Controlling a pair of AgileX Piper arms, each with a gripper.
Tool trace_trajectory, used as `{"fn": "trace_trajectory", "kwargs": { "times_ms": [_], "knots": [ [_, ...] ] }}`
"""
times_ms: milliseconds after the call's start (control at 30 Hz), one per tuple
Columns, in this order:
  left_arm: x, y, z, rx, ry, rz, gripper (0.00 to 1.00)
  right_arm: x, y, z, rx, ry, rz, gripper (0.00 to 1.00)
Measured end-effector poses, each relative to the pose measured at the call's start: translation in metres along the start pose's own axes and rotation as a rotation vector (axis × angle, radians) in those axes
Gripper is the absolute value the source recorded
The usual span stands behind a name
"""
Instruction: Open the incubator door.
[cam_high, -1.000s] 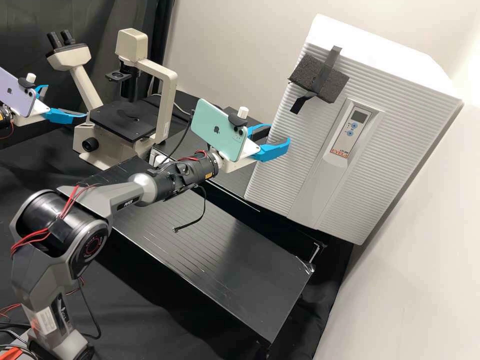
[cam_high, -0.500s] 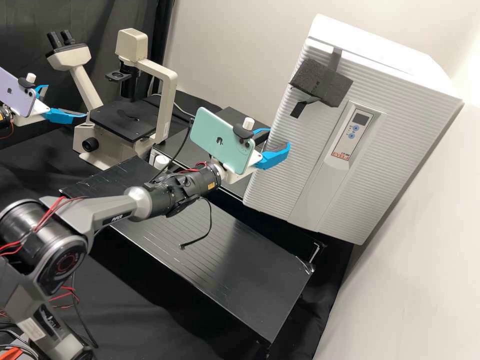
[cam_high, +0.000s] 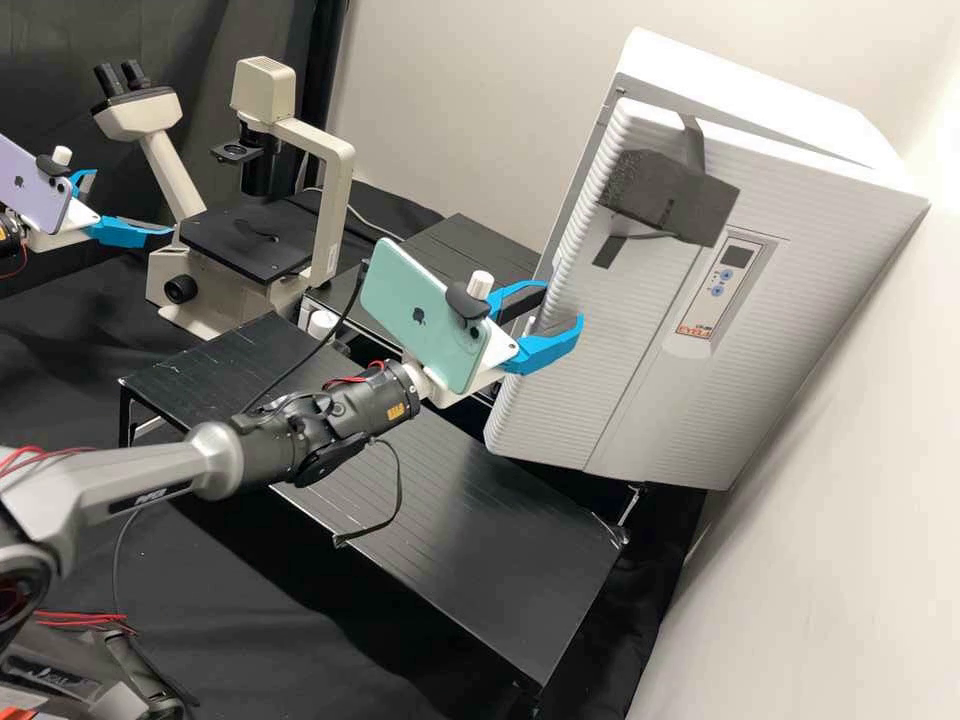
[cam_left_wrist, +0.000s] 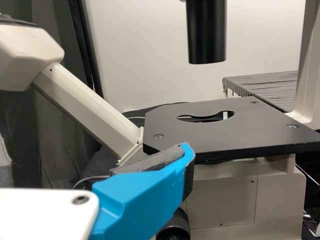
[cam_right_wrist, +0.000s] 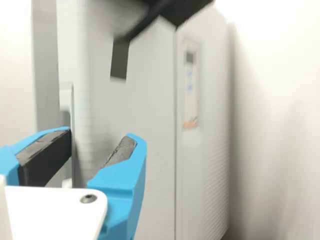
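The white incubator (cam_high: 760, 120) has its ribbed door (cam_high: 610, 350) slightly ajar, the left edge standing off the body. At that edge, about mid-height, my right gripper (cam_high: 562, 303) is open. In the right wrist view the fingers of my right gripper (cam_right_wrist: 101, 135) stand apart around the edge of the door (cam_right_wrist: 145, 155); contact cannot be told. My left gripper (cam_high: 133, 203) is open and holds nothing, beside the microscope at the left of the high view. One blue finger of my left gripper (cam_left_wrist: 142, 195) shows near the microscope stage (cam_left_wrist: 235, 130).
A cream microscope (cam_high: 330, 200) stands at the back left, and a low black table (cam_high: 480, 540) lies in front of the incubator. A dark foam block (cam_high: 665, 195) is taped to the door's upper part. The white wall (cam_high: 830, 500) runs close along the incubator's right.
The door's left edge has swung out from the incubator body, and the foam block has moved with it. My right arm has drawn back and its gripper has stayed at about the same height. The left gripper has kept still.
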Motion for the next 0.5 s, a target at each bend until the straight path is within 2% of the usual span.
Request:
{"fn": "trace_trajectory", "kwargs": {
  "times_ms": [100, 333, 500],
  "knots": [
    [0.0, 0.0, 0.0, 0.0, 0.0, 0.0, 1.0, -0.013, 0.012, -0.002, 0.023, 0.002, 0.077, 1.0],
    [0.0, 0.0, 0.0, 0.0, 0.0, 0.0, 1.0, -0.045, 0.024, -0.004, -0.01, -0.001, 0.16, 1.0],
    [0.0, 0.0, 0.0, 0.0, 0.0, 0.0, 1.0, -0.069, 0.024, -0.01, -0.029, 0.04, 0.206, 1.0]
  ]
}}
